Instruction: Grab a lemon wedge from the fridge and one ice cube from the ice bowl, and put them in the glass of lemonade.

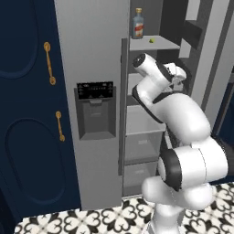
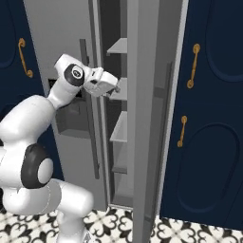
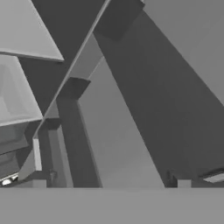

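The light-grey fridge (image 1: 91,50) has its right door (image 2: 148,118) swung open, while the left door with the black dispenser recess (image 1: 95,114) stays closed. A tiny yellow-green lemon wedge (image 1: 152,40) lies on an upper inner shelf (image 1: 160,45), just right of a bottle. My gripper (image 1: 181,82) is in front of the open compartment, below that shelf and right of the wedge, apart from it. In the hand view the fingertips (image 3: 43,178) stand wide apart with nothing between them, so the gripper (image 3: 109,183) is open. The ice bowl and the glass of lemonade are out of view.
A glass bottle with a red label (image 1: 138,23) stands on the same shelf as the wedge. Lower shelves and clear drawers (image 1: 141,137) fill the compartment beneath. Navy cabinets with brass handles (image 1: 23,114) (image 2: 213,118) flank the fridge. The floor is patterned tile (image 1: 91,221).
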